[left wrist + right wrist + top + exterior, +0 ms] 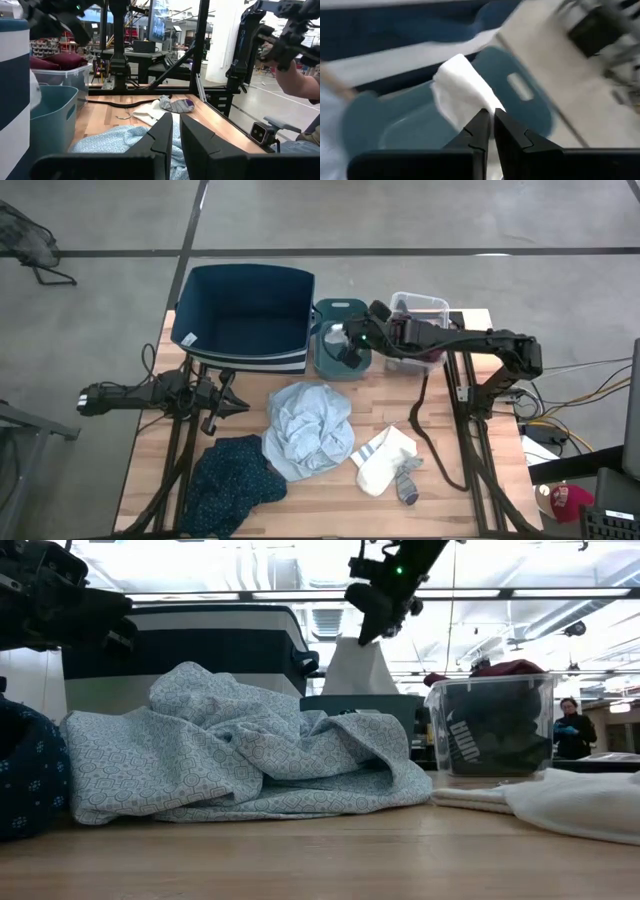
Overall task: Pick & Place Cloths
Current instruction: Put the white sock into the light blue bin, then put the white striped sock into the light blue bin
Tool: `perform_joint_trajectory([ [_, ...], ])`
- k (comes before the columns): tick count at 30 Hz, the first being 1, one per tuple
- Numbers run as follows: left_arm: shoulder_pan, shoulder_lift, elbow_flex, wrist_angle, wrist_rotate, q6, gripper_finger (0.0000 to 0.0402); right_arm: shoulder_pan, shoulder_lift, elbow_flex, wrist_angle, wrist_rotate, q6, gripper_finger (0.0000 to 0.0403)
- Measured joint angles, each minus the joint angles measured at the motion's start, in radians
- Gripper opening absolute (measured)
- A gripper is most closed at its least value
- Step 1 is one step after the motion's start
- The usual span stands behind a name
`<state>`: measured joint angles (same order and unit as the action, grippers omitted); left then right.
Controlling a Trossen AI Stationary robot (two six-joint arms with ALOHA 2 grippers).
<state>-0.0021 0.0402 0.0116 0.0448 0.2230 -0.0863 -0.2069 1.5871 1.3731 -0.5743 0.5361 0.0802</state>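
My right gripper is over the teal bin, shut on a small white cloth that hangs below it. My left gripper waits shut near the table's left edge, above the tabletop and beside the pale blue-grey cloth. That cloth lies crumpled in the middle of the table. The dark teal patterned cloth lies bunched at the near left. A white cloth with a grey sock on it lies at the near right. Maroon and dark cloths sit in the clear bin. My right gripper pinches the white cloth by its top end between the two fingers, coming from above and slanting down. The cloth hangs slack below the fingers, lifted off the table. Its lower end reaches the teal bin's rim; whether it touches inside I cannot tell.
The big blue bin with striped sides stands at the far left, the teal bin beside it and the clear bin to its right. A black strap trails across the table's right side. A person stands beyond the table.
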Motion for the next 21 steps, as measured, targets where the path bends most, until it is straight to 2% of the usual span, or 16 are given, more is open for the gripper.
perform_joint_trajectory([
  [7,0.000,0.000,0.000,0.000,0.000,0.000,0.0039,0.006,0.001,-0.068,0.001,-0.032,0.028,0.0095],
  [11,0.000,0.000,0.000,0.000,0.000,0.000,0.0041,0.013,0.000,-0.072,-0.015,-0.110,0.027,0.0146],
  [17,0.000,0.000,0.000,0.000,0.000,0.000,0.0040,0.075,-0.010,-0.068,-0.121,-0.422,0.054,0.0189],
  [21,0.000,0.000,0.000,0.000,0.000,0.000,0.0041,0.153,-0.008,-0.071,-0.254,-0.556,0.042,0.0194],
])
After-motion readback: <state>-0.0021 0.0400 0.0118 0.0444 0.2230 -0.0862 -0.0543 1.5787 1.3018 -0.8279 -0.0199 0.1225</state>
